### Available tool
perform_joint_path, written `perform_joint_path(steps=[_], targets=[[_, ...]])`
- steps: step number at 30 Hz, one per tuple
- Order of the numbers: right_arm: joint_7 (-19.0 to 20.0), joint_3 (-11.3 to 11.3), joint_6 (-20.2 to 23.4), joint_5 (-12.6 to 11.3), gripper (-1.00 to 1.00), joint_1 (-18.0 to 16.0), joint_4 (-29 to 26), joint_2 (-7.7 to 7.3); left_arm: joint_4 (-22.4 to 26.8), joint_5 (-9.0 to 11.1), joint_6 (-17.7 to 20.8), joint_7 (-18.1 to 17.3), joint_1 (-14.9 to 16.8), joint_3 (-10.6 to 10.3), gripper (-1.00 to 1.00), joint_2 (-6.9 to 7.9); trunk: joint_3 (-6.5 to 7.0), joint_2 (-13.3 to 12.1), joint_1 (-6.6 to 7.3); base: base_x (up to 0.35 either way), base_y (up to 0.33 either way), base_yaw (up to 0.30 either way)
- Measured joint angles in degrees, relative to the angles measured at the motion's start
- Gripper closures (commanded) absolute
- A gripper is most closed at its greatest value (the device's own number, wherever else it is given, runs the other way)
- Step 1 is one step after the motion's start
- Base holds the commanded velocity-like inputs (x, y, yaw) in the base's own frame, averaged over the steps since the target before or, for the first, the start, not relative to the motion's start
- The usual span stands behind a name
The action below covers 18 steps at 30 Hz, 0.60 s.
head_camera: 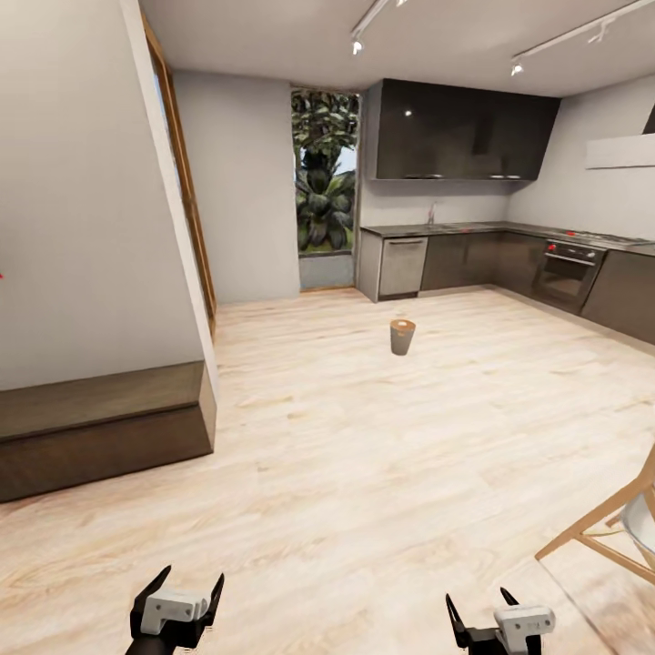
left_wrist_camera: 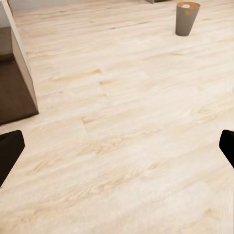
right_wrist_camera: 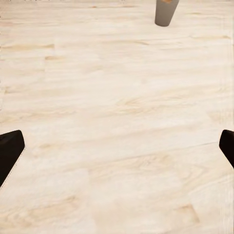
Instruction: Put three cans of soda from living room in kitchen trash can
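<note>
The tash can (head_camera: 402, 336) stands upright on the pale wood floor in the middle of the kitchen, a few metres ahead of me. Its brown inside shows at the rim. It also appears far off in the left wrist view (left_wrist_camera: 187, 18) and the right wrist view (right_wrist_camera: 165, 12). My left gripper (head_camera: 189, 579) and right gripper (head_camera: 478, 600) hang low in front of me, both open with nothing between the fingers (left_wrist_camera: 9, 153) (right_wrist_camera: 9, 151). The three cans of soda are out of view.
A wall end with a dark wood bench (head_camera: 100, 428) juts in at the left. Grey cabinets (head_camera: 473, 259) and a black oven (head_camera: 569, 273) line the far and right walls. A wooden chair frame (head_camera: 605, 532) stands close at my right.
</note>
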<state>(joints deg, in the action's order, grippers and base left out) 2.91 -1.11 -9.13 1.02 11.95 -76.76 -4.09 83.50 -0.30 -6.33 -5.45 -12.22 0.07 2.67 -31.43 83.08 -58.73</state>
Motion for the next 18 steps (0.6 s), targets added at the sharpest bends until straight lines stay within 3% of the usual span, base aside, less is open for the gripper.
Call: perform_joint_path(steps=[8, 18], targets=[[-0.06, -0.02, -0.01, -0.18, -1.0, 0.0, 0.03, 0.04, -0.08, -0.08, 0.0, 0.08, 0.05, -0.04, -1.0, -0.03, 0.0, 0.0, 0.0, 0.253, 0.193, -0.029], [-0.09, -0.03, -0.01, -0.22, -1.0, 0.0, 0.9, 0.04, -0.09, -0.13, 0.0, 0.09, 0.04, -0.07, -1.0, -0.03, 0.0, 0.0, 0.0, 0.263, 0.089, -0.202]])
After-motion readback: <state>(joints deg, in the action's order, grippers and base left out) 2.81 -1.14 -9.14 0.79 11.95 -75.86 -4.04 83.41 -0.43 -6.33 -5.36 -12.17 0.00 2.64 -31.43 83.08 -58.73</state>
